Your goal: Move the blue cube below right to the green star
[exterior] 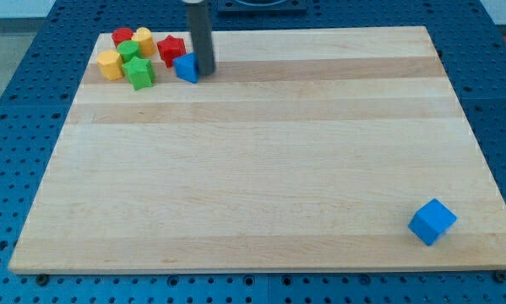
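Near the view's top left, my tip (pixel 206 71) is touching a small blue block (pixel 186 67) beside the green star (pixel 139 73); no fingers are showing. Matt blue cube (pixel 432 222) is sitting far off, bottom right, on the pale wood-grain surface (pixel 261 160).

- surface (pixel 261 169): pale wood, planked, smooth satin finish
- blue cube (pixel 432 222) near its bottom-right corner: matt plastic look
- my tip (pixel 205 71): dark rod, slight sheen
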